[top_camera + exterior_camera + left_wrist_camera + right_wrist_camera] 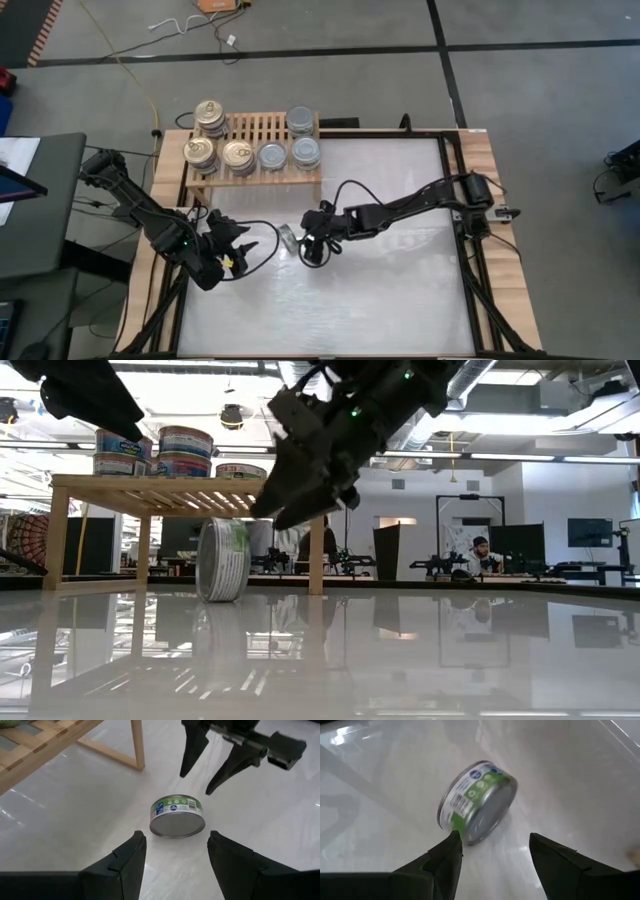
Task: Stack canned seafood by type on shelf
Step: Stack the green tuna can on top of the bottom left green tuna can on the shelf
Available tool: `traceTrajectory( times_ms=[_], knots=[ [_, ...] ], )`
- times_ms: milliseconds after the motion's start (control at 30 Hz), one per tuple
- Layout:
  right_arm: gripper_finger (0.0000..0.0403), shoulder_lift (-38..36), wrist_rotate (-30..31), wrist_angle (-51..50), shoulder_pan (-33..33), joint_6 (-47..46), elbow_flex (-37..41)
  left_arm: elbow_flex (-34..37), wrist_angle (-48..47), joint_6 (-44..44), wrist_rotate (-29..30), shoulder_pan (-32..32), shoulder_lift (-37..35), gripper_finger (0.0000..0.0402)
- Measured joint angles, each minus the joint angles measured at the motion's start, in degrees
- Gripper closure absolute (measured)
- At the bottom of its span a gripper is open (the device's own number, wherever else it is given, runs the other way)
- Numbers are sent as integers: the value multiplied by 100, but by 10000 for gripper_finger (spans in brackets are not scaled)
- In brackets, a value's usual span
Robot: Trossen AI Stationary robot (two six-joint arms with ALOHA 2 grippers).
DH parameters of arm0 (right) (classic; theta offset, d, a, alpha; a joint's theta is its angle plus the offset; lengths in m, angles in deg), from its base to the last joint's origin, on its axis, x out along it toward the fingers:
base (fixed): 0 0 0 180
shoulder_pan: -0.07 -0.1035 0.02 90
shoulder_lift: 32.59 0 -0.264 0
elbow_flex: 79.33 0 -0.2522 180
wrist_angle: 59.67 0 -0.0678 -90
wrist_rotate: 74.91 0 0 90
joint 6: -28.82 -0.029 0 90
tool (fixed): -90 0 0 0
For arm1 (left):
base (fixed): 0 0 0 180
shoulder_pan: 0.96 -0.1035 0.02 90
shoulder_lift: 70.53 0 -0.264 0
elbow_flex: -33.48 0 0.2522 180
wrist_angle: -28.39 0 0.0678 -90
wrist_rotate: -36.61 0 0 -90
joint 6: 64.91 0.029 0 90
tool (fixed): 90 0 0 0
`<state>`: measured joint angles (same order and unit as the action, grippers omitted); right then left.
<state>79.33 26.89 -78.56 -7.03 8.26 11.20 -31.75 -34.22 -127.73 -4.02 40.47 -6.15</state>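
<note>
One tin [288, 238] with a green-and-white label stands on its edge on the white tabletop, its curved side wall [222, 596] on the surface. Its plain silver end [177, 825] faces my left gripper. That gripper [175, 845] is open, a short way off on the tin's left. My right gripper [492, 842] is open too; its fingers [192, 750] hang just above the tin on its right, and a gap shows between them and it. The wooden shelf [262, 128] at the far left carries gold-topped tins [211, 118] and silver-topped tins [300, 121], some of them stacked.
The shelf's front leg [137, 745] stands just beyond the tin. Bare white tabletop [400, 290] spreads toward the near and right edges. Cables trail from both arms across the table [262, 232]. People sit at desks in the room behind [480, 555].
</note>
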Motion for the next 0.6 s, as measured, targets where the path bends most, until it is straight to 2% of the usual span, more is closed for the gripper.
traceTrajectory(
  times_ms=[167, 400, 600],
  knots=[
    [147, -246, 2, -268, 0, -78, 0, -2, 24, 0, 0, -2, 0, 199],
    [147, -296, 0, -160, -40, -1209, 0, -2, 26, 96, 5, -177, 0, 199],
    [147, -296, -15, -189, -36, -1554, 0, 0, 29, 105, 7, -291, 0, 199]
  ],
)
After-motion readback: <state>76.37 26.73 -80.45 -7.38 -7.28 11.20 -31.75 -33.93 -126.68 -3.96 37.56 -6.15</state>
